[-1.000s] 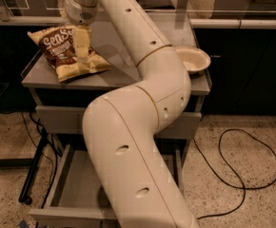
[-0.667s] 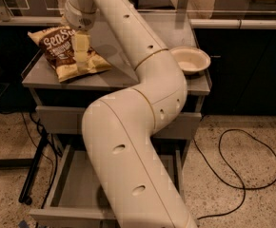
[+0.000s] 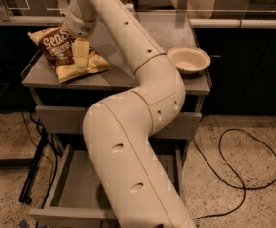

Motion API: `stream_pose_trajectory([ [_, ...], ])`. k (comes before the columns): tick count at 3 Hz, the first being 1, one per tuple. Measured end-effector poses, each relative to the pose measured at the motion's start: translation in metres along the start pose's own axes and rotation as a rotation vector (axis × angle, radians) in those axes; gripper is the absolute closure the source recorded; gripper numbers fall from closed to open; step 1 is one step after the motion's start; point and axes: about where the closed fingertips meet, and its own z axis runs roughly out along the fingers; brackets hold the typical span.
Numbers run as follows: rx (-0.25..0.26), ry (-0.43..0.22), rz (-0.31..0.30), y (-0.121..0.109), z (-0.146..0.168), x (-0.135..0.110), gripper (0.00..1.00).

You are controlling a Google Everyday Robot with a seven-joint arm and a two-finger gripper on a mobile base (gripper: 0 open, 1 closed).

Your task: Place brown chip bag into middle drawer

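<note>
Grey tabletop (image 3: 115,80): brown chip bag (image 3: 56,51) lies flat on left side; pale empty bowl (image 3: 189,59) near right edge, well apart. Gripper (image 3: 81,56) sits over bag's right half.

— Where is the gripper (image 3: 81,64)?
— At the left end of the grey cabinet top (image 3: 45,78), right over the brown chip bag (image 3: 61,51), which lies flat there with its dark part toward the back.
— And the middle drawer (image 3: 75,186)?
— It stands pulled out below, its floor partly hidden by the cream arm (image 3: 128,141). The drawer front (image 3: 57,120) above it is closed.
— Anything else?
— A pale bowl (image 3: 189,60) sits at the top's right edge, and a black cable (image 3: 245,167) loops across the speckled floor.
</note>
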Motion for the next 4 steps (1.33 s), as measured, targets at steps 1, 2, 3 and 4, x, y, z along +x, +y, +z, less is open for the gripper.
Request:
stream_pose_trajectory([
  [1, 0.003, -0.030, 0.022, -0.0017, 0.0128, 0.0036, 0.01],
  [2, 0.014, -0.033, 0.021, -0.0056, 0.0170, 0.0021, 0.25],
  [3, 0.014, -0.033, 0.021, -0.0056, 0.0170, 0.0021, 0.48],
  [4, 0.014, -0.033, 0.021, -0.0056, 0.0170, 0.0021, 0.71],
])
